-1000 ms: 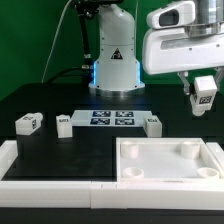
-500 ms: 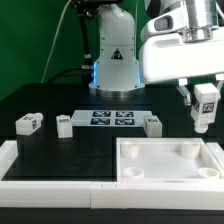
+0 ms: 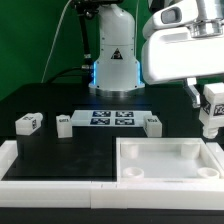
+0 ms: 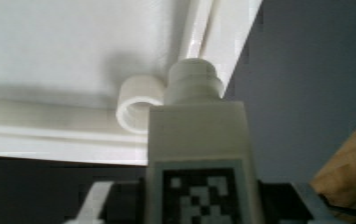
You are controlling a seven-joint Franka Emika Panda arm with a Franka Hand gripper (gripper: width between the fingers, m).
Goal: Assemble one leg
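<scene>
My gripper point(image 3: 208, 100) is shut on a leg point(image 3: 212, 112), a small white blocky peg with a black-and-white tag. It holds the leg upright, peg end down, just above the near right corner of the big white tray point(image 3: 168, 172). In the wrist view the leg point(image 4: 198, 135) fills the middle. Its peg tip hangs beside a round corner socket point(image 4: 139, 103) of the tray point(image 4: 77, 55). Three more legs lie on the black table: one at the exterior view's left point(image 3: 27, 123), one next to it point(image 3: 63, 123), one right of the marker board point(image 3: 153, 123).
The marker board point(image 3: 112, 119) lies flat between the loose legs. A white raised rim point(image 3: 20, 165) runs along the table's left and front. The robot base point(image 3: 113, 60) stands at the back.
My gripper has moved toward the exterior view's right and slightly down with the leg in it, ending over the tray's near right corner. The loose legs have not moved.
</scene>
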